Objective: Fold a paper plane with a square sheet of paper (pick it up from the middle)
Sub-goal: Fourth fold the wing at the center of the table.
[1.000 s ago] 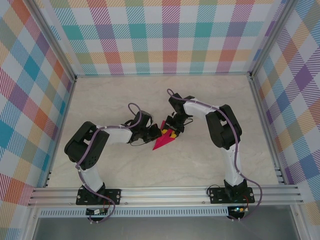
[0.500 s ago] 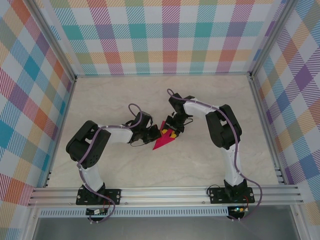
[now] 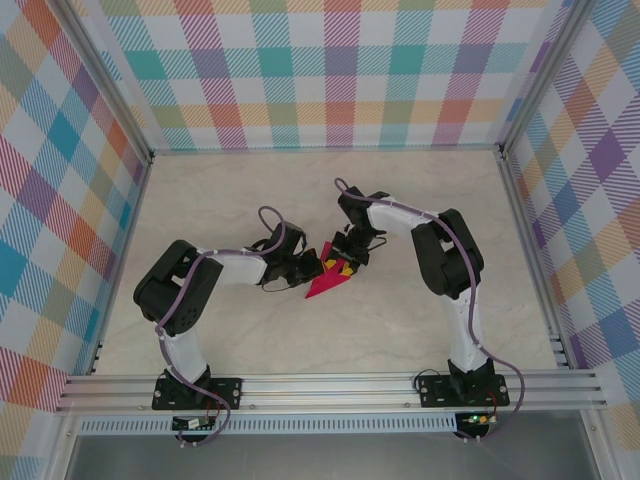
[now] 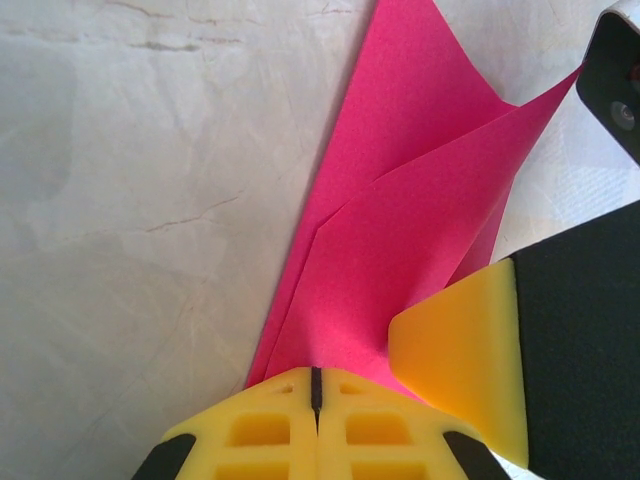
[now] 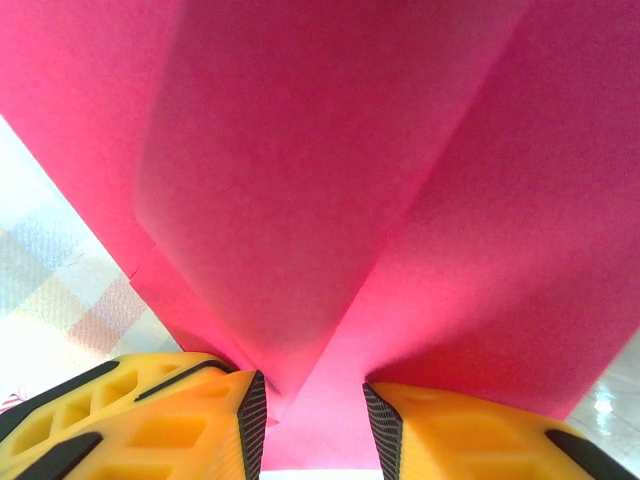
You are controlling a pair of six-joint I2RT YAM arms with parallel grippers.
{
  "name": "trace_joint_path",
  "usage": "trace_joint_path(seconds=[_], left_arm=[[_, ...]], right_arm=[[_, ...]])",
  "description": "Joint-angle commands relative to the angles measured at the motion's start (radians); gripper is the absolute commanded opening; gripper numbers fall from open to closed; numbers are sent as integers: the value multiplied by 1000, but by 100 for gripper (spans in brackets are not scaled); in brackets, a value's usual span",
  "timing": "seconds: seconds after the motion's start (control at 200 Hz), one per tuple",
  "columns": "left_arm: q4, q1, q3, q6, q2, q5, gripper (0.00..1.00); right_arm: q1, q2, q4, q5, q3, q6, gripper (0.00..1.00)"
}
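Paper plane [image 3: 326,283] lies on the table [image 3: 220,200] between the grippers, a narrow pink dart with one layer lifted; that layer could spring back or crease crooked, since the right gripper [image 5: 308,405] stands slightly apart astride the fold rather than clamping it; left gripper [image 4: 315,390], closed tip to tip, sits on the paper, whether nipping it I cannot tell; left arm [image 3: 225,268] and right arm [image 3: 420,225] reach inward, elbows out, wrists tipped down.
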Motion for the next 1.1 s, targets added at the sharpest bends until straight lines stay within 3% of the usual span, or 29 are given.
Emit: trace_joint_path(seconds=[0.0,0.22,0.535,0.655,0.75,0.88,1.095], left_arm=[[-38,7,12,17,25,-16,3],[-77,7,4,17,19,-46,2],[-95,7,-5,23,31,-52,1],[-109,8,1,27,48,-63,0],[-131,8,17,34,66,-59,0],[-142,7,18,31,72,-68,0],[-159,8,22,27,82,-66,0]], right_arm=[[4,135,-13,192,-72,-2,37],[0,71,33,143,-54,-31,40],[-29,-253,274,122,-194,-106,46],[-29,-282,385,42,-278,-133,39],[-29,-277,467,-19,-329,-125,24],[-28,-274,511,-17,-368,-124,11],[-22,-260,581,-79,-408,-131,6]])
